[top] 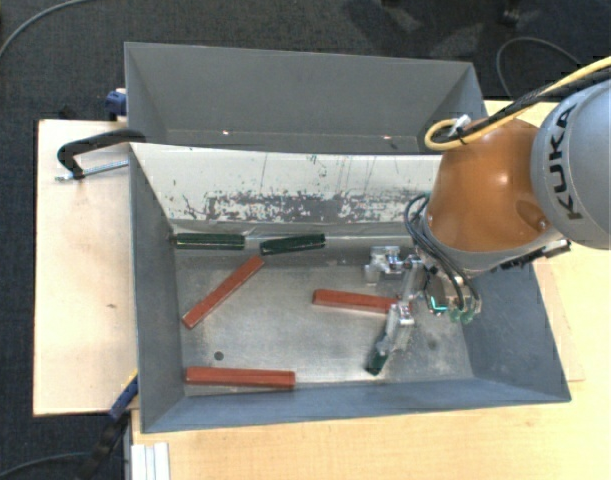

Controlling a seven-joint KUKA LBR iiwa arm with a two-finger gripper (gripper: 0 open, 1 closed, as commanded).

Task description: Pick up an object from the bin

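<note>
Gripper: gripper point(398, 318) in the lower right of the bin point(155, 298), below the arm's orange cover.
Fingers: together on the upper end of a dark green stick point(379, 353).
Held stick: slants down and to the left from the fingers, its lower end near the bin's front wall.
Nearest neighbour: a red-brown stick point(351, 303) just left of the fingers, its right end close beside them.
Elsewhere: two more red-brown sticks at left and lower left; two dark green sticks along the back wall.
</note>
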